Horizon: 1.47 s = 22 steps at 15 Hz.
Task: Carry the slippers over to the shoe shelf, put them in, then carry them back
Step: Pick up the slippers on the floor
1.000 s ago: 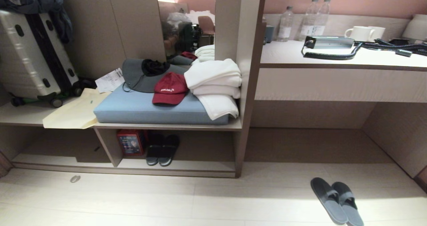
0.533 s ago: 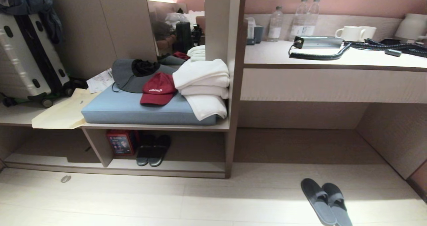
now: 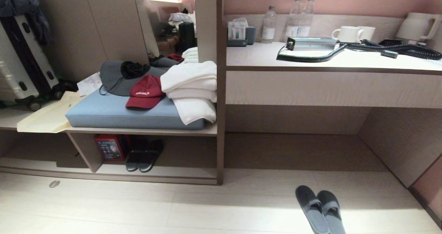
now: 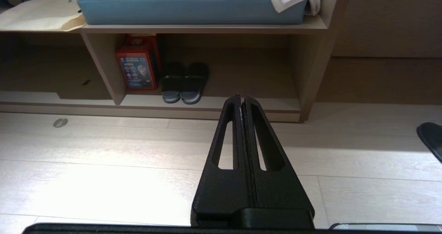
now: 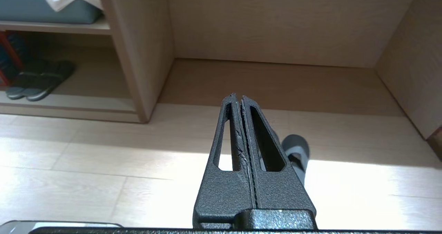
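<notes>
Meanwhile the view has swung right, so the slippers [image 3: 319,210] sit nearer centre, right of the shoe shelf [image 3: 148,173]; both grippers' jaws are pressed together, empty.

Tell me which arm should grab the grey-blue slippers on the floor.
Likely right. The flat dark grey-blue slippers lie on the robot's right, just beyond the shut right claw; the shut left claw faces the pale wood-grain shoe shelf, slippers at its view's edge.

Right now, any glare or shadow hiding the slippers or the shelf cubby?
Head view: slippers lie on the edge of a bright floor patch, still readable; shoe shelf interior is shaded. Left wrist view: glare on the floor, shut left claw blocks the centre. Right wrist view: shut right claw partly hides one slipper against glare.
</notes>
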Available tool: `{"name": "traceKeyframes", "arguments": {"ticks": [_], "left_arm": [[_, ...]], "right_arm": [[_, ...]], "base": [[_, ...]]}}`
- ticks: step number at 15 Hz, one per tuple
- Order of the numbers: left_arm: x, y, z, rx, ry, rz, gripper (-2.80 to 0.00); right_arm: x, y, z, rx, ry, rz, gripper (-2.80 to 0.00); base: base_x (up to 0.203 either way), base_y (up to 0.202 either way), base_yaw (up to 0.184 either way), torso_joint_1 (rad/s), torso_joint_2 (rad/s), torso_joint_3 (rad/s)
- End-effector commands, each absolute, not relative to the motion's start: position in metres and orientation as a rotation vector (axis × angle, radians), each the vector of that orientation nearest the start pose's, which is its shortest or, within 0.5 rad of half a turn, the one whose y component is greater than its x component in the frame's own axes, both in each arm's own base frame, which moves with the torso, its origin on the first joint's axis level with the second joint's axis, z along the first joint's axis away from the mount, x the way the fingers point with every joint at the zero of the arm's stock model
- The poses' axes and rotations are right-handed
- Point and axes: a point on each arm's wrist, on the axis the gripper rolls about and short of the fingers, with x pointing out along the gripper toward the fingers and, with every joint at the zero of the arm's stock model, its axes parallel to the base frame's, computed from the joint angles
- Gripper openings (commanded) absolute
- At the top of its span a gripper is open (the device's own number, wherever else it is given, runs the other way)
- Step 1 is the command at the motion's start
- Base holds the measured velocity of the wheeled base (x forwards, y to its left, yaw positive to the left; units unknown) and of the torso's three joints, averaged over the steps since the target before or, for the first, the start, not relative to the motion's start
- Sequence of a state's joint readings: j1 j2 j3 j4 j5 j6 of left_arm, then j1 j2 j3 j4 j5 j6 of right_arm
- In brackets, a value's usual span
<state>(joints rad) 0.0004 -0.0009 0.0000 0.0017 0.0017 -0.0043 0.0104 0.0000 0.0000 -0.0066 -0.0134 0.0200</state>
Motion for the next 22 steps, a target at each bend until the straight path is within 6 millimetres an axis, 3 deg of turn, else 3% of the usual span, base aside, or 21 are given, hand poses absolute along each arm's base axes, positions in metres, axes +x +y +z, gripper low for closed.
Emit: {"name": "traceKeyframes", "arguments": {"ticks": [1,15,22], "left_arm": [[-0.0227,0.0,0.0749,-0.005,0.003,0.003,-2.8],[-0.0229,0.0,0.0753,-0.005,0.0,0.002,-2.8],[-0.0227,0.0,0.0751,-0.001,0.001,0.003,-2.8]], "right_arm": [[-0.0228,-0.0006,0.0761,0.02,-0.006,-0.003,-2.8],[-0.0228,-0.0006,0.0761,0.02,-0.006,-0.003,-2.8],[-0.0228,-0.0006,0.0762,0.02,-0.007,-0.003,-2.8]], "base": [[0.0,-0.196,-0.005,0.002,0.0,0.007],[0.0,-0.193,0.001,0.003,0.0,0.002],[0.0,-0.023,0.001,-0.001,0.0,-0.044]]}}
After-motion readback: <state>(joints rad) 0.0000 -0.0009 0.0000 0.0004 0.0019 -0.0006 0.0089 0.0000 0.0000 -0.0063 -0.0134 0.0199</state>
